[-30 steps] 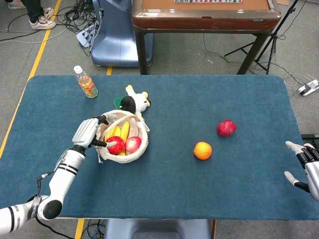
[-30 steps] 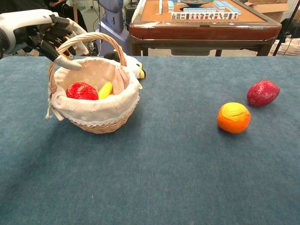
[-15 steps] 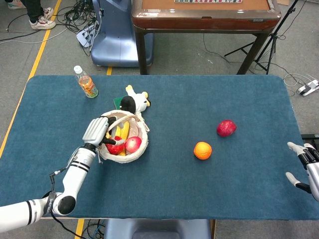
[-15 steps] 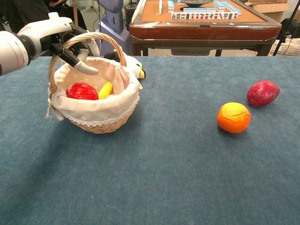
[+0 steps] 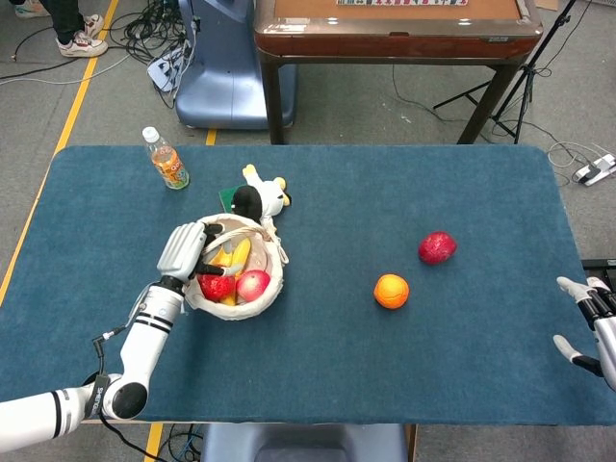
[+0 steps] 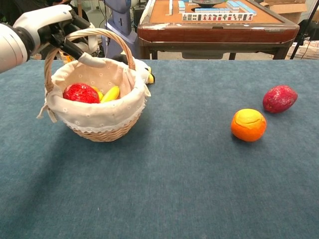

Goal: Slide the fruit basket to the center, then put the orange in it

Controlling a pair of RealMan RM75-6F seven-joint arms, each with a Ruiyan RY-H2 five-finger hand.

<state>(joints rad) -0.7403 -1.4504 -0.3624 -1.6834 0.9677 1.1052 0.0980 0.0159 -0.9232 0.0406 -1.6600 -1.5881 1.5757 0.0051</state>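
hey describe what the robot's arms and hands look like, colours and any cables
The left arm is glossy white with black bands and a grey ball-shaped joint near the elbow; a thin black cable loops along it. The left robot hand has a silver-grey back and black fingers. The right robot hand is silver-white with black segments.

basket left, orange right, apart

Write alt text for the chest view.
The left robot hand grips the handle of a cloth-lined wicker fruit basket at the left of a blue table. An orange and a red fruit lie apart at the right.
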